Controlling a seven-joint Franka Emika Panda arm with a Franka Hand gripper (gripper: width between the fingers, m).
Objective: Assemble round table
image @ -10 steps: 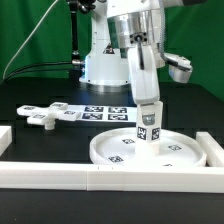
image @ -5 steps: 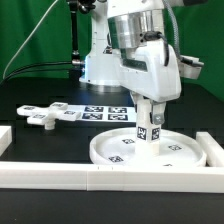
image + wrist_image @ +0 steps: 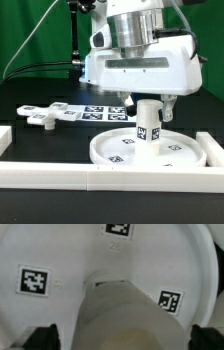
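Observation:
The short thick cylinder leg stands upright on the middle of the big round disc, near the front rail. My gripper is directly above it, with one finger on each side of the leg's top and a small gap at each side, so it is open. In the wrist view the leg fills the middle between my dark fingertips, over the tagged disc; my gripper is at the leg's top. The cross-shaped foot piece lies loose at the exterior view's left.
The marker board lies flat behind the disc. Long white border rails run along the front and at the exterior view's right. The arm's white base stands at the back.
My wrist has turned about an eighth of a turn above the leg, so the gripper's broad side now faces the exterior camera. The fingers now stand apart from the leg. The leg and disc have stayed put.

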